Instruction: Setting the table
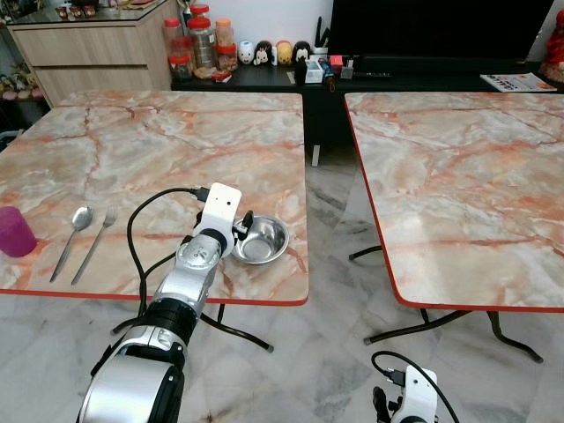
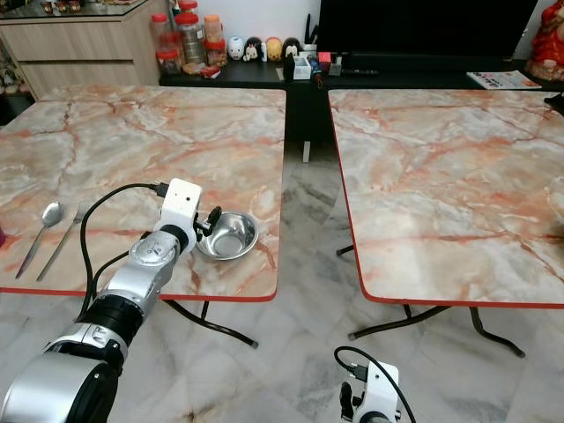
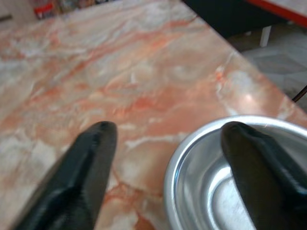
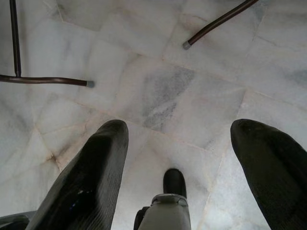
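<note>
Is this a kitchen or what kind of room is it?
Probably a home's living and dining room. Two marble-patterned folding tables stand on a tiled floor, one holding a spoon, fork and steel bowl, with a big black TV behind.

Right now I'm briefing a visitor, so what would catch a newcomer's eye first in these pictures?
The left gripper stands out first, its jaws open astride the rim of a steel bowl near the marble table's front right corner. Next, the spoon, fork and purple cup at that table's front left.
</note>
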Controlling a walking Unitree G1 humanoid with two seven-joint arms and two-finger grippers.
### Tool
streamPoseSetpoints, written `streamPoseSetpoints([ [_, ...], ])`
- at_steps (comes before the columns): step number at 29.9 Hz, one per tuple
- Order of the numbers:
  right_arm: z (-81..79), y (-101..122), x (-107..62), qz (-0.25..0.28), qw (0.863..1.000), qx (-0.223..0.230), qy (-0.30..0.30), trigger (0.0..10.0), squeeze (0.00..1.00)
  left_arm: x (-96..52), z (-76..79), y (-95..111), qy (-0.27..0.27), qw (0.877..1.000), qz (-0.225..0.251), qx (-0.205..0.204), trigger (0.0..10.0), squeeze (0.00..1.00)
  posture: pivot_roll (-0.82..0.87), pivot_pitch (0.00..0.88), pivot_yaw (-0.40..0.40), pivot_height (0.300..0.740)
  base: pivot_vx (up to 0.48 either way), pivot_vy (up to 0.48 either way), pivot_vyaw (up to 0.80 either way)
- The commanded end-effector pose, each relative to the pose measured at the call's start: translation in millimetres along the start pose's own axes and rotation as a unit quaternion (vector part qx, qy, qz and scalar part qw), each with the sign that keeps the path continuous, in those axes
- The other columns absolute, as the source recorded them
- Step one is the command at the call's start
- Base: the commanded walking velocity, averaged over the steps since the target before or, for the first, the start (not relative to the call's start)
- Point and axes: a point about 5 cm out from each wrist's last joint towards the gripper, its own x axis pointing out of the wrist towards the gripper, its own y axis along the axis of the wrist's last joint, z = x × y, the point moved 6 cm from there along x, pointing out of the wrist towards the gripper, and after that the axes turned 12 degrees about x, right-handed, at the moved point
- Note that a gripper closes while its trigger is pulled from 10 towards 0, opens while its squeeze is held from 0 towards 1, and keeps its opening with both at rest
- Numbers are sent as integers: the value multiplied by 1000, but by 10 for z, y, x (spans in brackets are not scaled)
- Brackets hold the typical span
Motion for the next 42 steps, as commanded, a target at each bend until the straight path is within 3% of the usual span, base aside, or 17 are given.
streamPoseSetpoints([
  [1, 36, -13, -7, 0, 1000, 7, -6, 10000, 0, 15, -56, -55, 3, 1000, -20, -19, 10000, 0, 4, 0, 2, 740, 0, 0, 0],
  [4, 57, -19, -11, 0, 1000, 9, -9, 10000, 0, 15, -68, -136, 0, 998, -42, -51, 10000, 0, 0, 0, 2, 740, 0, 0, 0],
  [6, 66, -31, -15, -1, 1000, 7, -9, 10000, 0, 6, -30, -219, -24, 992, -66, -108, 10000, 0, -4, 0, 4, 740, 0, 0, 0],
  [10, 75, -40, -17, -2, 1000, 9, -10, 10000, 0, -13, -114, -308, -18, 985, -85, -146, 10000, 0, -8, 0, 6, 740, 0, 0, 0],
  [19, 70, -17, -12, 0, 1000, 9, -9, 10000, 0, -47, -148, -464, -26, 979, -129, -153, 10000, 0, -19, 0, 12, 740, 0, 0, 0],
  [33, 64, -16, -12, 0, 1000, 11, -8, 10000, 0, -1, -6, -338, -61, 978, -116, -165, 10000, 0, -20, 0, 12, 740, 0, 0, 0],
  [34, 64, -16, -12, 0, 1000, 11, -9, 10000, 0, 0, 15, -331, -68, 977, -117, -163, 9137, 0, -20, 0, 13, 740, 0, 0, 0],
  [35, 64, -16, -11, 0, 1000, 12, -9, 10000, 0, 0, 29, -328, -73, 977, -117, -161, 8902, 0, -19, 0, 13, 740, 0, 0, 0],
  [36, 64, -16, -11, 0, 1000, 12, -9, 10000, 0, -1, 53, -325, -80, 977, -118, -159, 6314, 0, -19, 0, 13, 740, 0, 0, 0],
  [37, 65, -16, -11, 1, 1000, 13, -9, 10000, 0, -2, 69, -323, -83, 977, -118, -159, 5333, 0, -19, 0, 13, 740, 0, 0, 0],
  [38, 65, -15, -11, 1, 1000, 14, -10, 10000, 0, -2, 78, -322, -86, 977, -118, -158, 5333, 0, -19, 0, 13, 740, 0, 0, 0],
  [39, 63, -17, -12, 1, 1000, 16, -10, 10000, 0, -2, 68, -327, -83, 977, -120, -157, 1765, 0, -20, 0, 17, 740, 0, 0, 0],
  [40, 61, -18, -12, 1, 1000, 16, -10, 10000, 0, -2, 65, -327, -82, 977, -120, -156, 0, 0, -22, 0, 19, 740, 0, 0, 0],
  [42, 57, -22, -12, 1, 1000, 18, -10, 10000, 0, -2, 66, -335, -82, 979, -122, -141, 0, 0, -21, 0, 19, 740, 0, 0, 0],
])
